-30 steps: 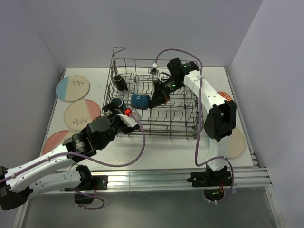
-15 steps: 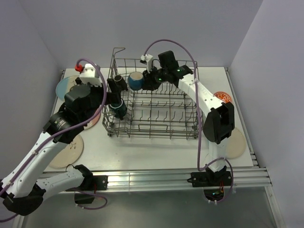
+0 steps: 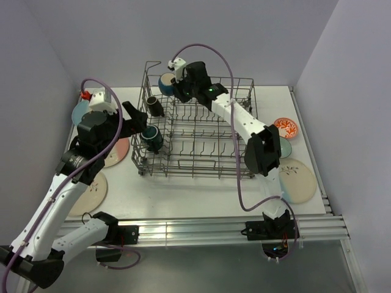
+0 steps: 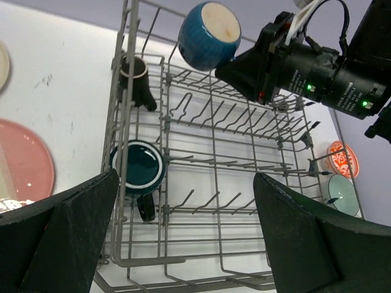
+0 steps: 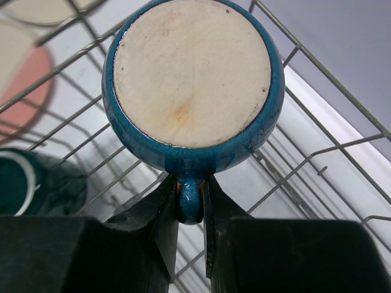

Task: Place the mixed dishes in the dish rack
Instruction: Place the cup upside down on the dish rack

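The right gripper (image 5: 190,204) pinches the handle of a blue mug (image 5: 192,79), one finger on either side. The mug is held upside down with its bare cream base toward the wrist camera, up by the far rim of the rack (image 3: 195,174) near the corner loop. The left gripper (image 4: 184,177) is spread wide and holds nothing, and it hangs by the rack's left wall.

There are three mugs. The blue one is held, and two sit inside the rack along its left side: a dark mug (image 3: 154,105) tilted at the far end, and a teal mug (image 3: 151,137) nearer, mouth up.

Four plates lie on the table (image 3: 201,195), outside the rack. Three are to its left, partly hidden by the left arm — a blue plate (image 3: 78,113), a pink plate (image 3: 120,152) and a cream plate (image 3: 90,193). The fourth plate (image 3: 299,177) is to the right.

Two bowls sit right of the rack, just beside each other — a red bowl (image 3: 285,127) and a green bowl (image 3: 285,147), the latter partly behind the right arm.
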